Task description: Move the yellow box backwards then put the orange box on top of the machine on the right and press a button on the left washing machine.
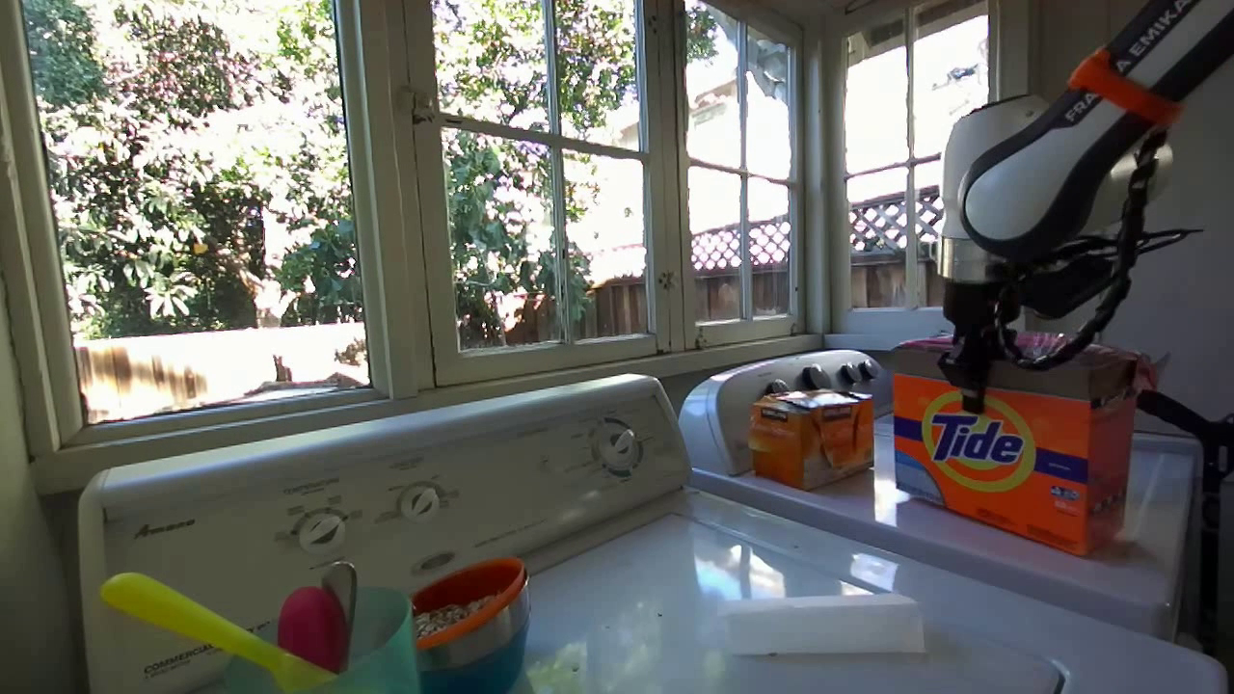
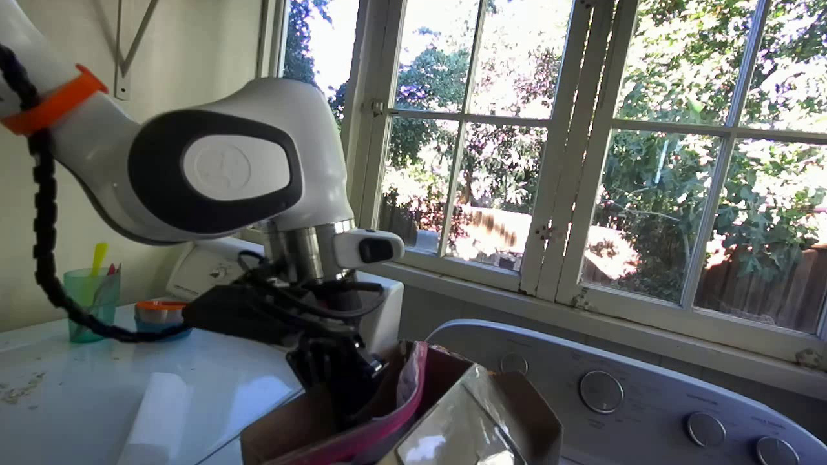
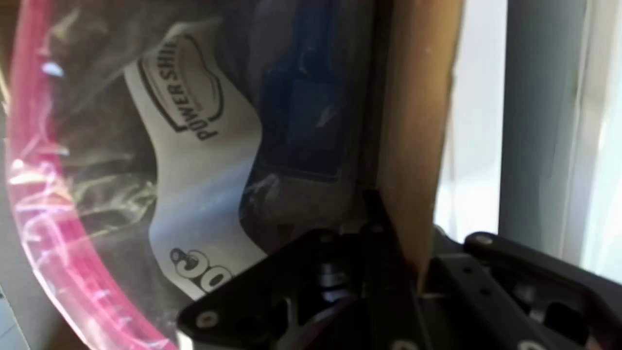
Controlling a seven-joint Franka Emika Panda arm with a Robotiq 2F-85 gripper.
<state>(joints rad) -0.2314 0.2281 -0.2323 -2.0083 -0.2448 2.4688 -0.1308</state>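
The orange box (image 1: pixel 1012 463), large and marked Tide, stands over the top of the right machine (image 1: pixel 1147 569), with its top open and a pink-edged plastic bag inside. My gripper (image 1: pixel 972 376) points down at its top edge. In the wrist view my gripper (image 3: pixel 418 253) is shut on the cardboard wall (image 3: pixel 418 121), one finger inside and one outside. I cannot tell whether the box's base touches the machine. A smaller yellow-orange box (image 1: pixel 810 443) sits by the right machine's control panel. The left washing machine (image 1: pixel 540 501) has several dials and an oval part (image 1: pixel 434 562) on its panel.
On the left machine stand a green cup (image 1: pixel 381 627) with utensils and an orange-rimmed bowl (image 1: pixel 472 627). A white block (image 1: pixel 824 625) lies on its lid. The grey panel with knobs (image 2: pixel 601 391) and the windows are behind the box.
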